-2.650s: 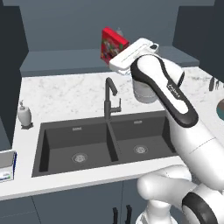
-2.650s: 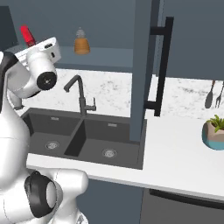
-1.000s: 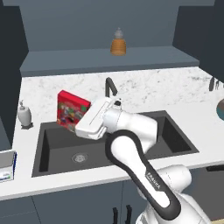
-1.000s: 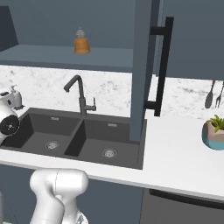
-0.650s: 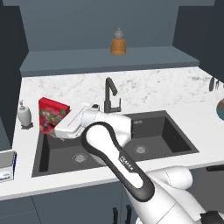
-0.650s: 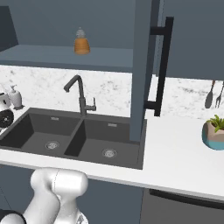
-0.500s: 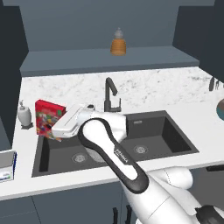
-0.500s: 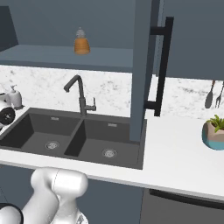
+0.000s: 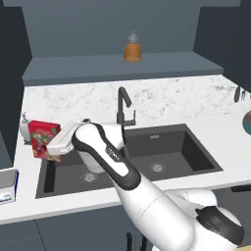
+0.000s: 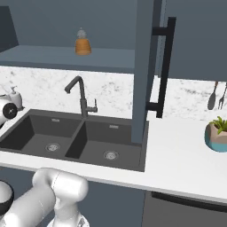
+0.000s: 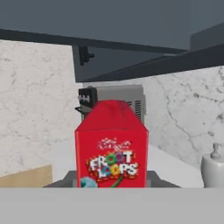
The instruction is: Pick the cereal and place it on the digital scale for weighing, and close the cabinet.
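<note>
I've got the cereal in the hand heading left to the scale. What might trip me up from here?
1. The soap dispenser stands right behind the cereal; swinging further left may knock it.
2. The digital scale sits at the counter's left end, partly cut off in the left base view, so a blind drop might land the box off it.
3. The cabinet door remains open, jutting over the sink's right side, and needs closing afterwards.

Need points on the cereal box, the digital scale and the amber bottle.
cereal box (image 9: 43, 139), left base view, red front face.
digital scale (image 9: 7, 179), left base view, pale top surface.
amber bottle (image 10: 82, 45), right base view, amber body.
</note>
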